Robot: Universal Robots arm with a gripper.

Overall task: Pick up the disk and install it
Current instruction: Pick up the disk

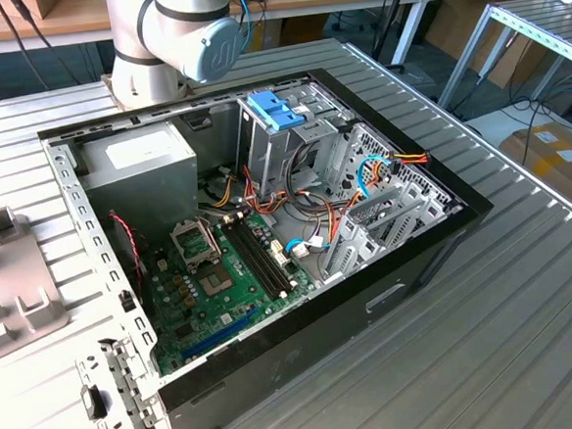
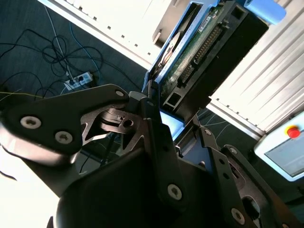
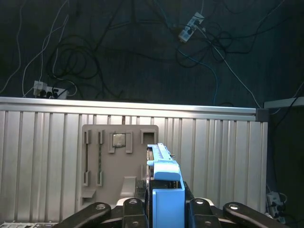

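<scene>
The disk (image 3: 166, 183) is off the table and in your tool. The gripper (image 3: 165, 205) has its jaws clamped against the two sides of the bright blue carrier, which shows in both wrist views. The disk's long axis runs straight out from between the jaws, in line with the tool, so the free end leads and the held end sits back between the fingers (image 2: 151, 110). The second wrist view shows the green circuit-board face of the disk (image 2: 197, 47). How deep the pads bite on the carrier is hard to judge from here, so treat the grip as probably firm, not certain. Past the disk's far end, the first wrist view looks onto the grey parts tray (image 3: 118, 173), which holds a processor chip (image 3: 118, 140) and lies on the ribbed metal table (image 3: 218, 152). In the exterior view, the open computer case (image 1: 435, 245) sits to the exterior view's right of that tray. Its drive cage (image 1: 306, 149), topped by a pale blue bracket (image 1: 277, 109), stands at the far side of the case, near the arm's base (image 1: 170, 36).
</scene>
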